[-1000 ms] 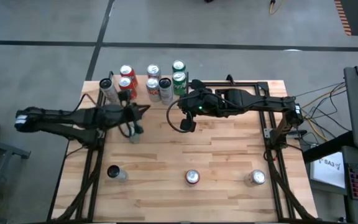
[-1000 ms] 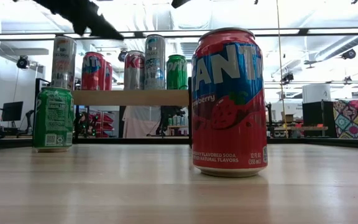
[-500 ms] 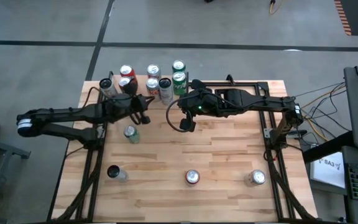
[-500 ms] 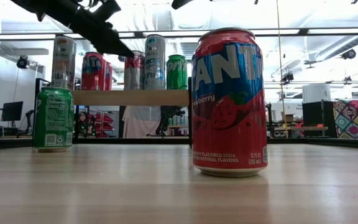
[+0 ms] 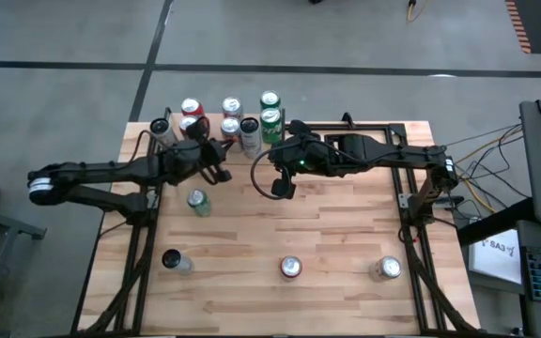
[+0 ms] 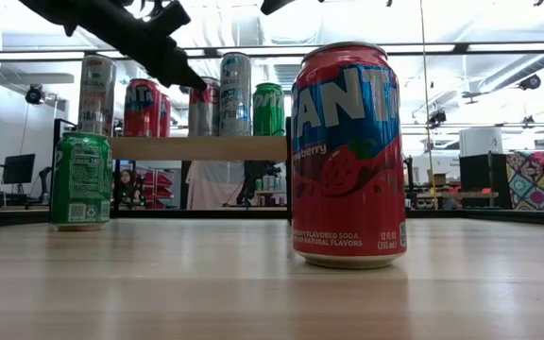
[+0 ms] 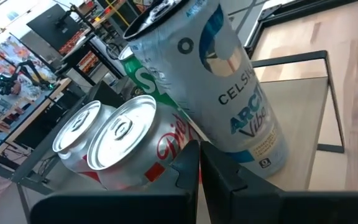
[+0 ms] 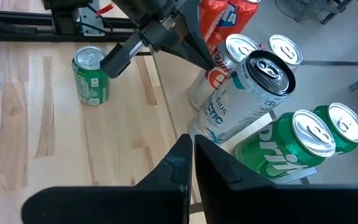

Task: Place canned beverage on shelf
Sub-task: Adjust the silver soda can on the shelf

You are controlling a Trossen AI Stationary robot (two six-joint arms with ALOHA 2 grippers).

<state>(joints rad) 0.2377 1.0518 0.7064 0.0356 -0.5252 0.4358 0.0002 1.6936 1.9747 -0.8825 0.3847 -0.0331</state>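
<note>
The shelf (image 6: pixel 196 148) is a light wood board on black posts at the table's far left, with several cans standing on it. A green can (image 5: pixel 196 200) stands upright on the tabletop in front of it. My left gripper (image 5: pixel 222 150) is shut. Its tips are at the shelf's near edge, between a silver-and-red Diet Coke can (image 7: pixel 126 146) and a tall pale Celsius can (image 7: pixel 222 81). My right gripper (image 8: pixel 192 149) is shut and holds nothing. It hangs above the table's middle (image 5: pixel 275 160), pointing at the shelf. My left gripper comes at the shelf's cans slanting down from the table's near left. Its shut fingertips (image 8: pixel 207 60) stand right by the side of the Diet Coke can (image 8: pixel 219 76), high on it. I cannot tell whether they touch it.
A red Fanta can (image 6: pixel 348 156) stands near the table's front edge, with a silver can (image 5: pixel 389 268) to its right and a dark-topped can (image 5: pixel 172 260) to its left. Two green Sprite cans (image 8: pixel 291 146) stand at the shelf's right end.
My left gripper has swung from above the green can toward the table's far edge and a little right, up to the cans on the shelf. It stayed shut, and most of the move came early. The green can and the shelf's cans stand where they were.
</note>
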